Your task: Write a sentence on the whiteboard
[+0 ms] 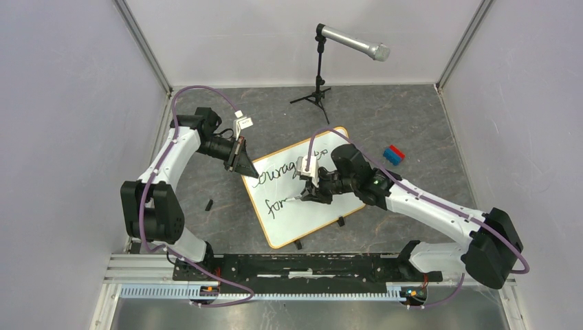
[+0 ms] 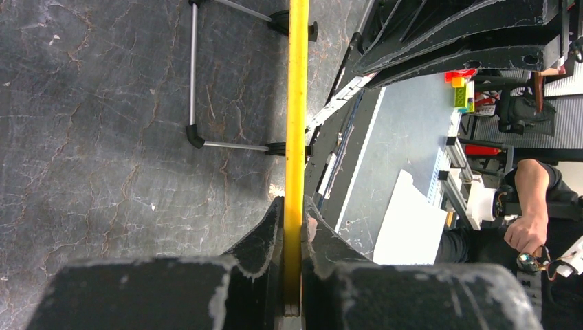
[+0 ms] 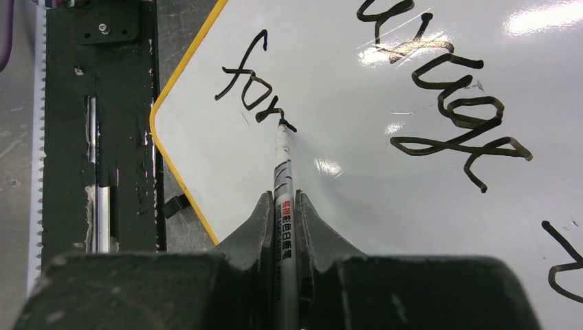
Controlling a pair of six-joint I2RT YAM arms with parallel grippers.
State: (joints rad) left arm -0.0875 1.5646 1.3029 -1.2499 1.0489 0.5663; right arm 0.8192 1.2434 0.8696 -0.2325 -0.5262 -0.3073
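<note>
The sentence (image 1: 278, 173) is seen as thin black cursive on the whiteboard (image 1: 306, 221). "Courage" can be made out on the upper line, and "for" has been started below it. The ink is judged wet enough to smear if brushed. The whiteboard lies in the middle of the grey tabletop (image 1: 227, 227), turned diagonally. It is judged thin, stiff, light and glossy, and so likely to slide under pen pressure unless steadied.

Its yellow-orange rim (image 2: 297, 103) is the natural place for a hold. The rim is clamped there, at the far-left edge, between the closed fingers of the left gripper (image 2: 293, 206).

The marker (image 3: 282, 148) is slim and smooth-barrelled, and could twist in a loose grip. It is pinched along its barrel by the right gripper (image 3: 282, 203), with the tip set on the board at the end of "for".

Bare board is left to the right of "for", so room for the second line is judged ample. To the left of that word the rim's rounded corner lies near. One black clip foot (image 3: 175, 205) juts out just beyond the rim there, and the black base rail (image 3: 117, 137) runs alongside.

Farther out, a microphone (image 1: 354, 42) on a tripod stand (image 1: 317, 89) is placed beyond the board's far corner. A red-and-blue toy brick (image 1: 394, 155) lies well apart to the right. A small black piece (image 1: 208, 204) lies on the table to the left.
</note>
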